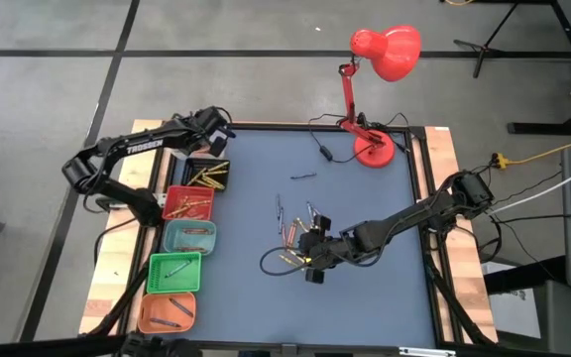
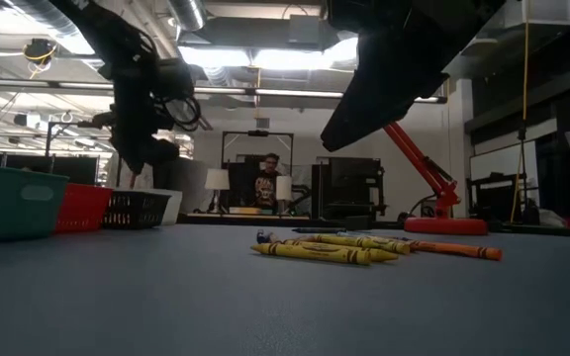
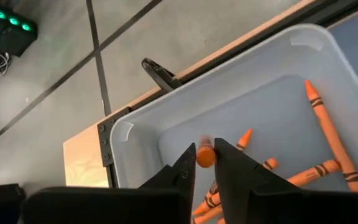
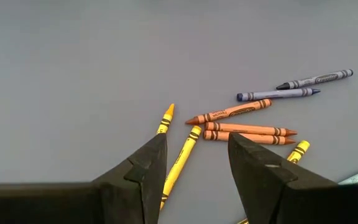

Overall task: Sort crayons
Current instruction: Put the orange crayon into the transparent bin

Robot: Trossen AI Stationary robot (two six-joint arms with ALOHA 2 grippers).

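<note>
- left gripper [image 3: 205, 177]: over the far bin [image 1: 207, 177] at the head of the bin row on the table's left edge. an orange crayon [image 3: 204, 155] sits end-on between its fingers, jaws narrow around it; whether it is gripped or just let go cannot be told.
- far bin: holds several orange crayons [image 3: 328, 134] lying loose on its floor.
- right gripper [image 4: 196, 163]: low over the loose crayons [image 1: 300, 238] at mid-table, jaws wide, nothing between them; a yellow crayon [image 4: 180, 165] lies in line with the gap.
- loose crayons: yellow, orange and dark sticks, some side by side and touching.
- other bins: red bin [image 1: 188, 202], teal bin [image 1: 189, 237], green bin [image 1: 174, 272], orange bin [image 1: 167, 312], each with some crayons.
- risk, left: the crayon stands near the bin's wall; dropped end-first, it may bounce or tip over the rim.
- risk, right: neighbours lie close; closing fingers may catch two sticks, or roll the yellow one aside.
- risk, sorting: a doubled pick could land a wrong colour in a bin.
</note>
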